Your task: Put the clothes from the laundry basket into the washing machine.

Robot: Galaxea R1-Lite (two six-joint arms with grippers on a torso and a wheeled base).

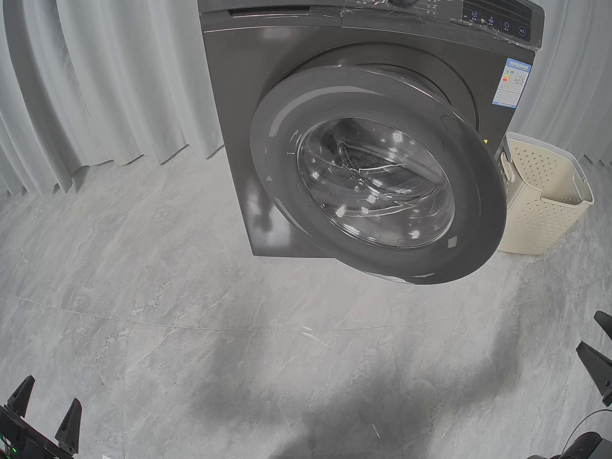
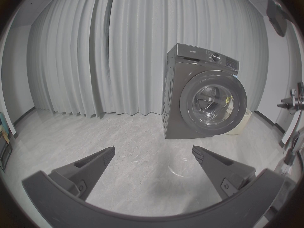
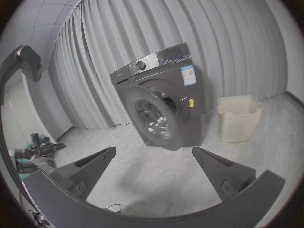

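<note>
Washing machine (image 1: 255, 97) seen on floor (image 1: 159, 301), door (image 1: 376, 180) swung open. Laundry basket (image 1: 542, 218) set just beside it, partly hidden by door; contents not made out. Left tool (image 2: 153, 151) & right tool (image 3: 153, 151) spread wide, nothing held.

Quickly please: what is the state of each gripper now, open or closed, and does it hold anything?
Left gripper: open, holding nothing.
Right gripper: open, holding nothing.

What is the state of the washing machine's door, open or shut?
Open. The door stands swung away from the washing machine, and the right wrist view shows the drum opening behind it.
</note>
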